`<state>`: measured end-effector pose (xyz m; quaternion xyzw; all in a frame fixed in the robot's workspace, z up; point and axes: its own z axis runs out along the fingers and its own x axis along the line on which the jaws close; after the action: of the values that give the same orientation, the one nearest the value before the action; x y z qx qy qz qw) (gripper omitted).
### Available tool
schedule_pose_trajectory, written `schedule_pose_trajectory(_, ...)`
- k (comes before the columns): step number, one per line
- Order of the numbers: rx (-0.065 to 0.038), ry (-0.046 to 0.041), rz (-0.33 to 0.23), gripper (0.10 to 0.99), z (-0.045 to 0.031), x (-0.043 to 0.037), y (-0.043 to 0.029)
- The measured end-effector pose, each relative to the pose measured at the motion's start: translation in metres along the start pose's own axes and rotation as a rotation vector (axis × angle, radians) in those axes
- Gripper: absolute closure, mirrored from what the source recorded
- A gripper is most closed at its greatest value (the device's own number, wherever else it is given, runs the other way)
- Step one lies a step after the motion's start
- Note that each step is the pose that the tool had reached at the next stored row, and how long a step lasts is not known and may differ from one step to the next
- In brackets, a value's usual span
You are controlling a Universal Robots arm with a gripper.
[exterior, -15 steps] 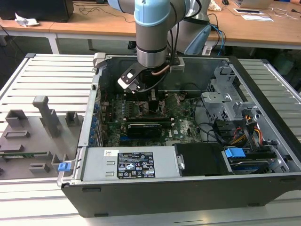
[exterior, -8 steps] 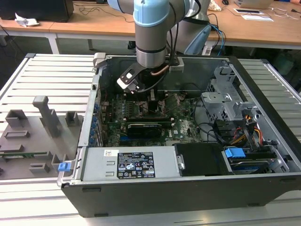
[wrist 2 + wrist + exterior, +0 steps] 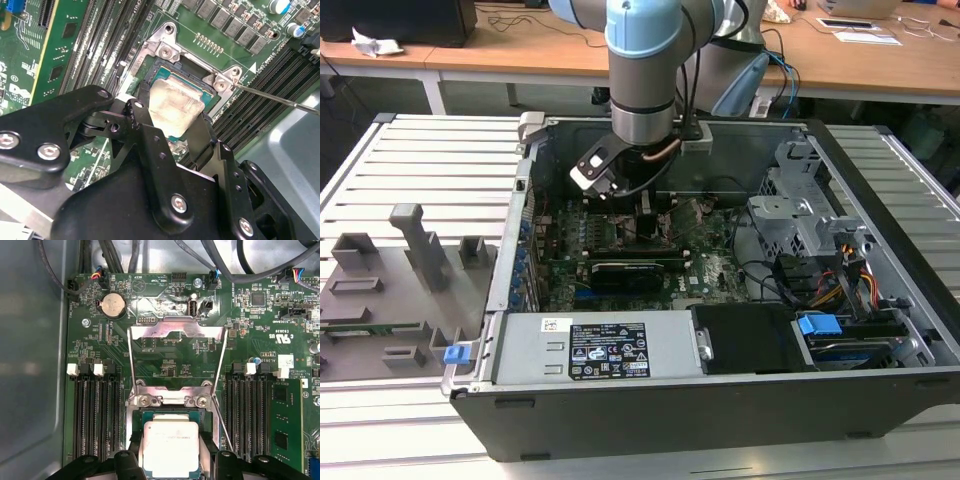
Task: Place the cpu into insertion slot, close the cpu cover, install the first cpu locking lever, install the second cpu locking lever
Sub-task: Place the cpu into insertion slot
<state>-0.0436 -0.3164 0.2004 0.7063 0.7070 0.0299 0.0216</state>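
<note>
Right now the claw (image 3: 170,452) is pinched narrow on the chip (image 3: 170,440), with a finger (image 3: 133,447) against each of two opposite edges. The chip sits squarely over the socket (image 3: 175,70) in the green board (image 3: 165,360); I cannot tell whether it is fully down in the socket or hangs just above it. This looks like the placing step, and doing it well probably means keeping the chip flat, bringing it straight down with no sideways slide across the pins, and holding its edges parallel to the socket's rim. In the second wrist view a thin strip of socket shows past the chip's far edges, which is a fair place to judge the line-up. The cover (image 3: 175,331) is swung open on the side of the socket away from the claw, apart from the chip, so nothing overhangs the drop. A thin lever (image 3: 280,97) runs out just beside one finger and could snag. Memory slots (image 3: 95,425) flank the socket on both sides, close to the fingers, so room for the claw to spread looks tight. Upward the way seems free: in the exterior view the arm (image 3: 642,90) comes down into the open case (image 3: 880,170), well apart from its walls
</note>
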Motion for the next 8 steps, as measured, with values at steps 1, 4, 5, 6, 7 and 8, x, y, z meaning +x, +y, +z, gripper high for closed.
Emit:
schedule_pose_trajectory(1,0.000,0.0000,0.000,0.553,0.0000,-0.0003,0.0000)
schedule_pose_trajectory(4,0.000,0.0000,0.000,0.553,0.0004,-0.0011,0.0000)
schedule_pose_trajectory(5,0.000,0.0000,0.000,0.553,0.0005,-0.0013,0.0000)
schedule_pose_trajectory(6,0.000,-0.0001,0.000,0.553,0.0005,-0.0014,-0.0001)
schedule_pose_trajectory(7,0.000,-0.0002,0.000,0.553,0.0005,-0.0014,0.0000)
schedule_pose_trajectory(8,0.000,-0.0002,0.000,0.553,0.0006,-0.0014,-0.0001)
